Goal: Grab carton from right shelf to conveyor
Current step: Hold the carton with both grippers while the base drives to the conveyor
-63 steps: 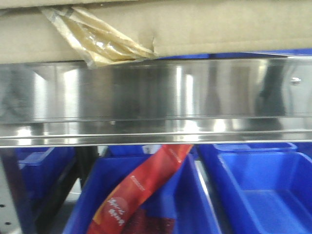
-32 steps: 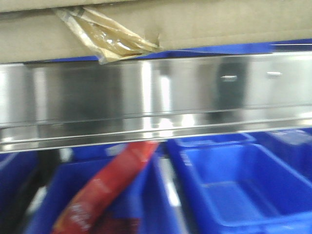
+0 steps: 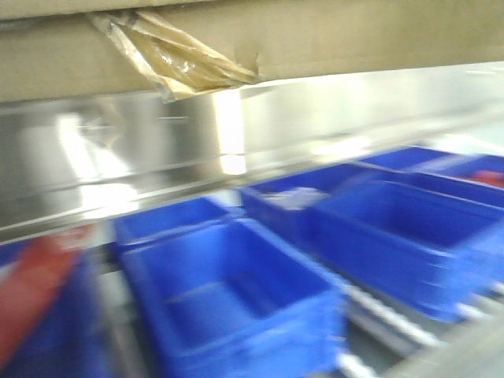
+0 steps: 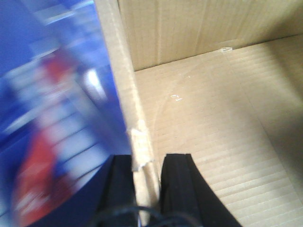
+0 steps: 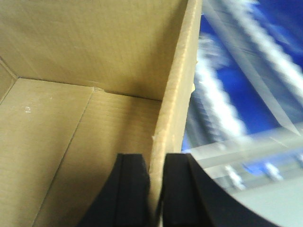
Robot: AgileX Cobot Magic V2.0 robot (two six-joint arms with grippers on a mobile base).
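Observation:
The brown carton point(image 3: 331, 35) fills the top of the front view, with crinkled tape point(image 3: 177, 63) hanging at its bottom seam. Just below it runs the right shelf's shiny steel rail point(image 3: 142, 150), blurred and slanting. My left gripper point(image 4: 147, 165) is shut on the carton's left wall point(image 4: 120, 80), one black finger point(image 4: 180, 184) inside and the other outside. My right gripper point(image 5: 156, 165) is shut on the carton's right wall point(image 5: 177, 80) in the same way. The open carton's inside point(image 5: 71, 123) shows nothing in it. The conveyor is out of view.
Several blue plastic bins point(image 3: 228, 307) stand on the lower shelf level, with more at the right point(image 3: 394, 228). A red packet point(image 3: 35, 291) shows blurred at the lower left. Metal rollers point(image 3: 394, 319) run under the bins.
The shelf rail and blue bins have swept left and tilted across the front view, while the carton has stayed at the top of the frame. The red packet has slid to the far left.

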